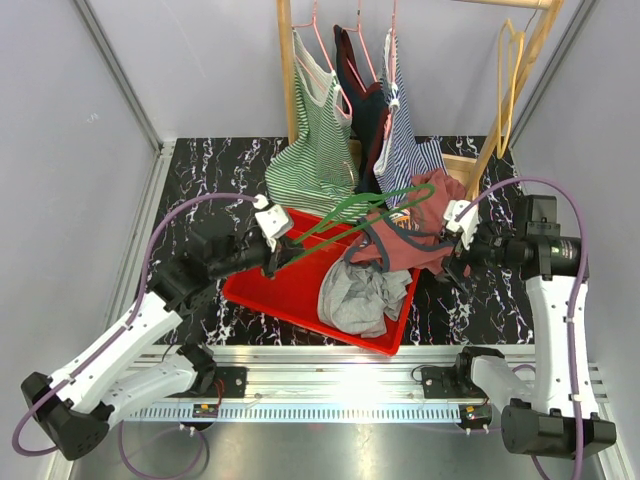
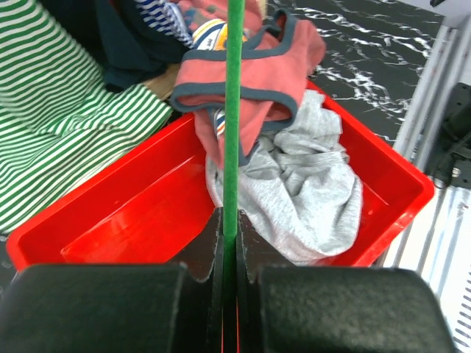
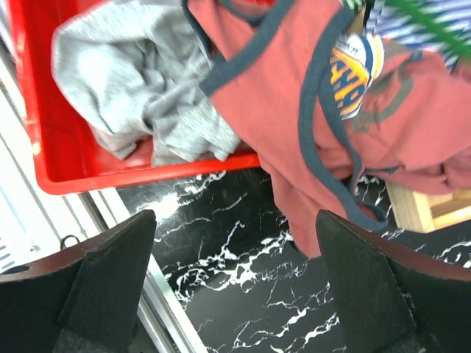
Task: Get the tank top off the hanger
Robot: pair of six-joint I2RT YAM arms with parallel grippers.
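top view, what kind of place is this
Likely a robot lab cell staged as a laundry corner: plain panel walls, a metal rail, a wooden clothes rack behind a red bin.

green hanger, red bin, pink tank top (navy trim), grey cloth.

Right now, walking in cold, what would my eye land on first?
The bright red bin in the middle of the black marbled table, holding a crumpled grey shirt, grabs you first. Above it the left hand pinches a green hanger, and a pink tank top with dark trim lies beneath its far end over the bin's right edge. Striped tops hang on a rack behind.
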